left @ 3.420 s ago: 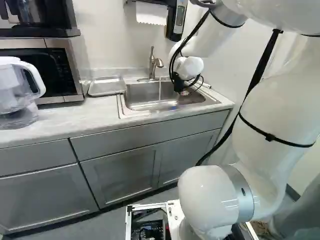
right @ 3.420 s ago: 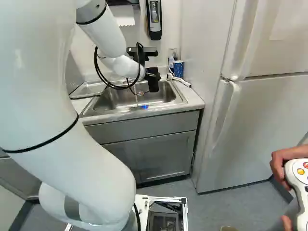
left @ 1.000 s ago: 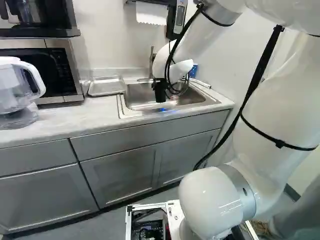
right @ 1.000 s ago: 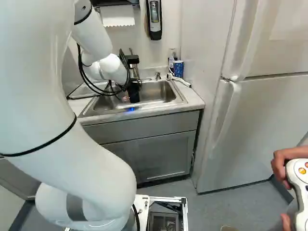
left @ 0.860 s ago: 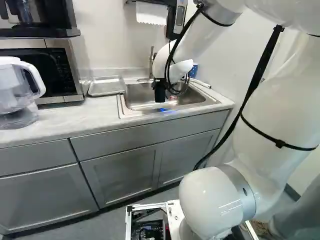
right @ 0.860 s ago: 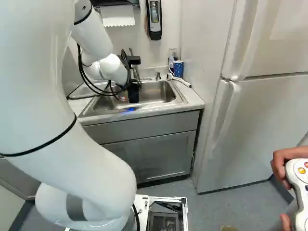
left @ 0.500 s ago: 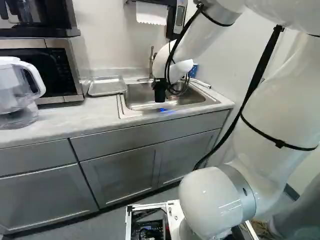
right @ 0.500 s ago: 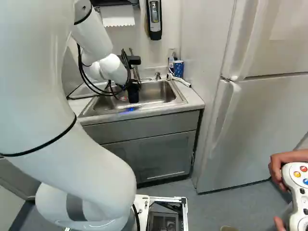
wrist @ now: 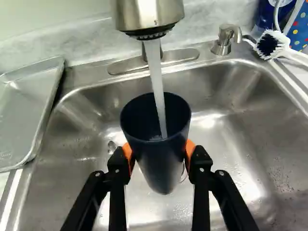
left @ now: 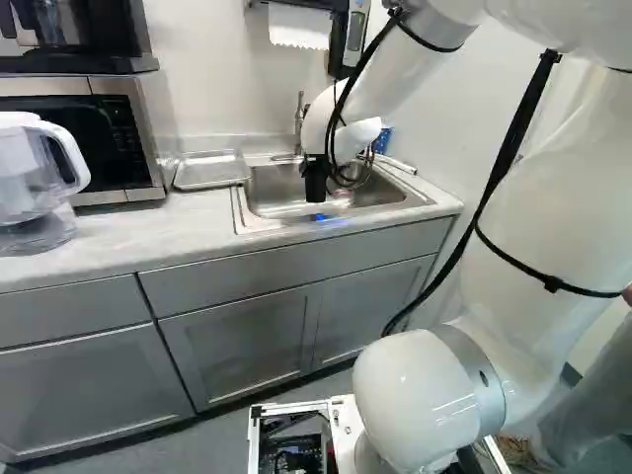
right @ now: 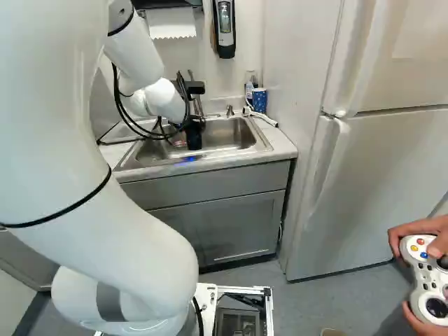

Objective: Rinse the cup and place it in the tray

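Comparison with the base views of some three seconds earlier showed that the arm (right: 91,140) had shifted its gripper (wrist: 159,154) across the sink (wrist: 240,139), toward the tray side and nearer the cabinet front; in the last second it had held practically still there. The base had not moved. The wrist view accounted for the present position: the cup (wrist: 161,166) stood in mid-air over the basin, mouth up and leaning slightly, with the stream of water (wrist: 158,82) from the tap (wrist: 148,13) falling inside it. The fingers were clenched on the cup from two opposite sides, their orange pads (wrist: 191,150) against its wall. A little water appeared to have gathered at the bottom, though the exact level could not be told. The undersigned judged the rinse to be under way and the placing step outstanding. The tray (wrist: 29,106) lay on the counter (left: 128,237) just beside the sink, well apart from the cup. The finding was that the next move called for emptying the cup into the basin, then carrying it clear of the tap to the tray. Two risks were noted: a wet, smooth wall might slip between the pads, and a filling cup would grow heavier and could spill if tipped early.
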